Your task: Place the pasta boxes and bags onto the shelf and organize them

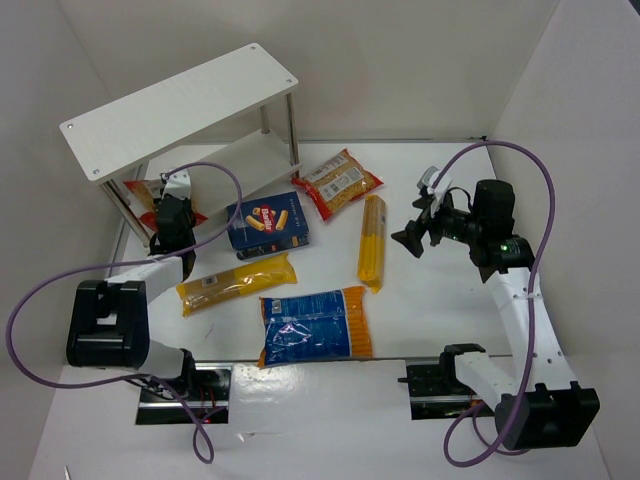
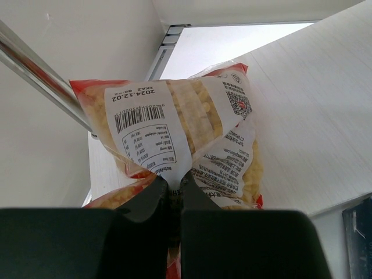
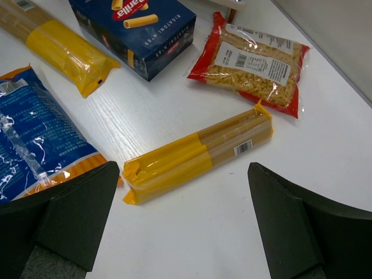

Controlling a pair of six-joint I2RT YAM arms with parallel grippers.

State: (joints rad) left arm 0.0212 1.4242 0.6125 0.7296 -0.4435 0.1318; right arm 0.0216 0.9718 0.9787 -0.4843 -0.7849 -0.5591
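My left gripper (image 1: 172,218) (image 2: 174,183) is shut on the edge of a red-edged clear bag of yellow pasta (image 1: 150,192) (image 2: 186,128), at the left end of the white shelf (image 1: 180,110), beside a silver post (image 2: 40,81). My right gripper (image 1: 425,225) (image 3: 183,174) hangs open above a long yellow pack (image 1: 372,240) (image 3: 197,154) and holds nothing. On the table lie a dark blue box (image 1: 267,226) (image 3: 136,29), a second red-edged bag (image 1: 342,183) (image 3: 250,64), another long yellow pack (image 1: 237,282) (image 3: 64,43) and a blue-orange bag (image 1: 315,326) (image 3: 32,133).
White walls close in the table on the left, back and right. The shelf stands at an angle in the far left corner. Purple cables (image 1: 540,230) loop from both arms. The arm bases (image 1: 460,375) sit at the near edge.
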